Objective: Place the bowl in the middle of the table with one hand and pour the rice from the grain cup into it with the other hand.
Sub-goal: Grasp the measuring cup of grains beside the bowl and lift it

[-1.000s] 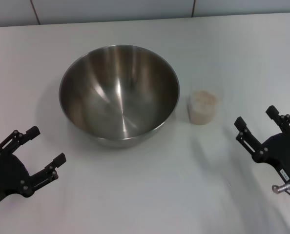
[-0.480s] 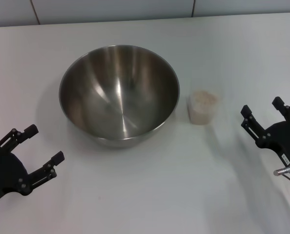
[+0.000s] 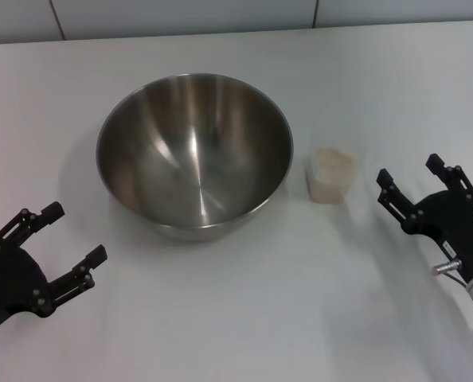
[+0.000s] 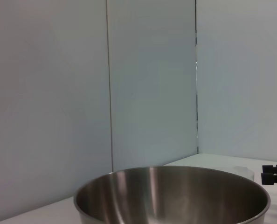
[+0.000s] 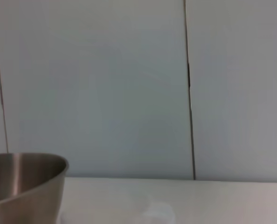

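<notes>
The steel bowl (image 3: 194, 153) stands upright on the white table (image 3: 244, 318), left of centre in the head view, with nothing inside; its rim also shows in the left wrist view (image 4: 171, 196) and the right wrist view (image 5: 24, 182). Just right of it stands the clear grain cup (image 3: 330, 175), full of pale rice (image 3: 331, 161). My right gripper (image 3: 410, 181) is open, a short way right of the cup and apart from it. My left gripper (image 3: 73, 233) is open at the near left, in front of the bowl and clear of it.
A tiled wall (image 3: 220, 16) runs along the table's far edge. Bare tabletop lies in front of the bowl between the two arms. The right gripper's fingertips (image 4: 274, 173) show far off in the left wrist view.
My right gripper first drew back to the right, then came in toward the cup and now sits closer to it. The left gripper, bowl and cup have barely moved.
</notes>
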`<state>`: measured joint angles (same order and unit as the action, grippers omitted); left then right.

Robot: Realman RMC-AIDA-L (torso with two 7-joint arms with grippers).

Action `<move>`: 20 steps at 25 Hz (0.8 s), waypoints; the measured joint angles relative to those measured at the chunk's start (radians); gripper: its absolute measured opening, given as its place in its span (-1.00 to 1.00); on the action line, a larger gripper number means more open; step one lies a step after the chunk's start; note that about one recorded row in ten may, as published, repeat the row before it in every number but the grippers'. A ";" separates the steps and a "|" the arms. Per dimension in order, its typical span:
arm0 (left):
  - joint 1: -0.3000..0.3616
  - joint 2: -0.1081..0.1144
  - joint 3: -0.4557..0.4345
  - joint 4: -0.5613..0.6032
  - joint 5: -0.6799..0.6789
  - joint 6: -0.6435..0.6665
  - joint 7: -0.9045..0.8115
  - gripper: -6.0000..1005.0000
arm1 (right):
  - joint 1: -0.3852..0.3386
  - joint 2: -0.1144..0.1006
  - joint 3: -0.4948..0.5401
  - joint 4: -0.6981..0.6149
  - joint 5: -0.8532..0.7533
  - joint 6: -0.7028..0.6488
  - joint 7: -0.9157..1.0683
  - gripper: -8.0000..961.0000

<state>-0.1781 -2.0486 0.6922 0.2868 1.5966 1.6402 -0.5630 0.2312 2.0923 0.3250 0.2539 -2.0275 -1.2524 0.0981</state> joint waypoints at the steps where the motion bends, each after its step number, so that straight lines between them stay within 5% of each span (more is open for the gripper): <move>1: 0.000 -0.001 0.000 0.000 0.000 0.000 0.001 0.69 | 0.005 0.000 0.001 0.000 0.000 0.006 0.000 0.71; 20: -0.009 -0.008 -0.027 0.000 0.000 -0.001 0.008 0.69 | 0.099 0.000 0.035 -0.022 0.001 0.089 0.001 0.71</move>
<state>-0.1871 -2.0569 0.6655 0.2868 1.5969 1.6397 -0.5555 0.3306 2.0923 0.3603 0.2316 -2.0264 -1.1636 0.0993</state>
